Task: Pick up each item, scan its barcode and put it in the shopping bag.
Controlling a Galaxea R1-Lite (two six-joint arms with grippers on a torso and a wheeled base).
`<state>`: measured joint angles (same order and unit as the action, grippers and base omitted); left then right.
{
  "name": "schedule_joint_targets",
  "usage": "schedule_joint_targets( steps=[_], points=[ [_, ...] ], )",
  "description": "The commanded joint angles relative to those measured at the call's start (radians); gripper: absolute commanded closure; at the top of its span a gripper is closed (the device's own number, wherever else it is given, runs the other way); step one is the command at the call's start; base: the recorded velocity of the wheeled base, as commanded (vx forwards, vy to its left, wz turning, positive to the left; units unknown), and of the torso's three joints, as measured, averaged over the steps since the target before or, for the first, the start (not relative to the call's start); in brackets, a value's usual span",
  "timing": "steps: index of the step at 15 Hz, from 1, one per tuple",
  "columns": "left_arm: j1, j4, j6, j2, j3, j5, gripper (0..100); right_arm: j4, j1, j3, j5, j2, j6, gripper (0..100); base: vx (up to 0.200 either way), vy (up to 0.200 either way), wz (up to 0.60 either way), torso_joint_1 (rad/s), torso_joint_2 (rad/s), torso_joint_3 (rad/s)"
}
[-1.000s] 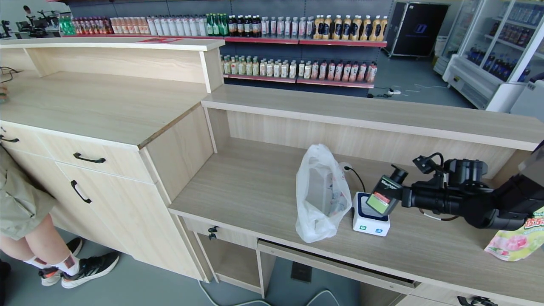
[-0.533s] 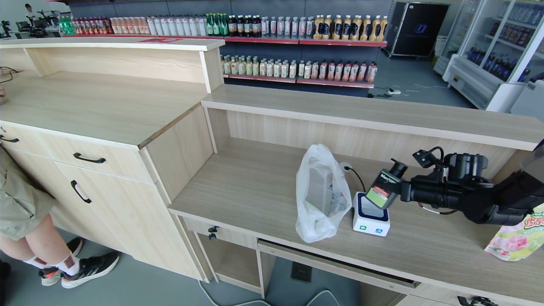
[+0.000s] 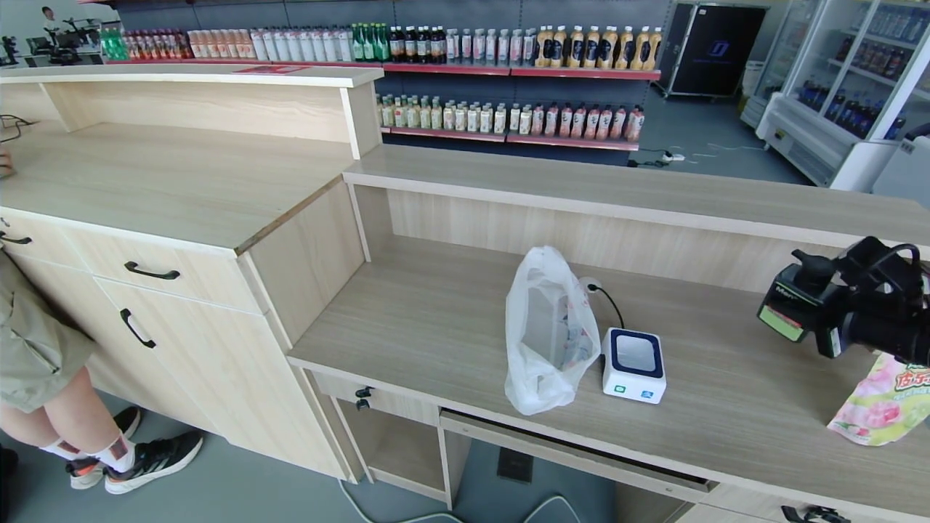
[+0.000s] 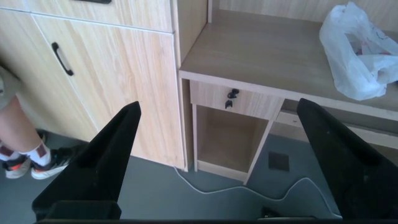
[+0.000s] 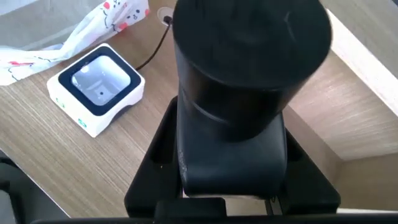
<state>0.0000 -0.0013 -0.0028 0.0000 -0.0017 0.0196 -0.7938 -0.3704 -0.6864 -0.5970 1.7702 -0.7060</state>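
Light wooden counter with a raised back ledge. A pink-and-green pouch lay at its right end. The white shopping bag stood just beside the scanner; its contents could not be made out. The black canister was clamped in the right gripper, raised above the counter, well apart from the scanner. In the left wrist view, the left gripper was spread wide and empty, high before the counter. Behind, shelves of bottled drinks and glass-door coolers were seen.
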Motion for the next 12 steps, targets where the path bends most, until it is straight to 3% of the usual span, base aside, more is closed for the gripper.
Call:
schedule_joint_targets(
  steps=[1,3,5,7,10,12],
  points=[
    [0.0,0.0,0.0,0.002,0.0,0.0,0,-0.008,-0.05,0.068,0.002,-0.121,-0.032,100,0.0,0.0,0.0,0.0,0.0,0.0],
    [0.0,0.0,0.0,0.002,0.0,0.0,0,-0.01,-0.056,0.07,-0.003,-0.146,-0.064,100,0.0,0.0,0.0,0.0,0.0,0.0],
    [0.0,0.0,0.0,0.002,0.0,0.0,0,-0.041,-0.051,0.059,0.003,-0.16,-0.064,100,0.0,0.0,0.6,0.007,0.0,0.005],
    [0.0,0.0,0.0,0.002,0.0,0.0,0,-0.082,-0.005,0.025,0.046,-0.167,0.019,100,0.0,0.0,0.6,0.0,0.0,0.007],
    [0.0,0.0,0.0,0.002,0.0,0.0,0,-0.093,0.09,-0.053,0.253,-0.118,0.158,100,0.0,0.0,0.6,0.007,0.01,0.005],
    [0.0,0.0,0.0,0.002,0.0,0.0,0,-0.09,0.162,-0.058,0.269,-0.043,0.315,100,0.0,0.0,0.0,0.0,0.0,0.0]
  ],
)
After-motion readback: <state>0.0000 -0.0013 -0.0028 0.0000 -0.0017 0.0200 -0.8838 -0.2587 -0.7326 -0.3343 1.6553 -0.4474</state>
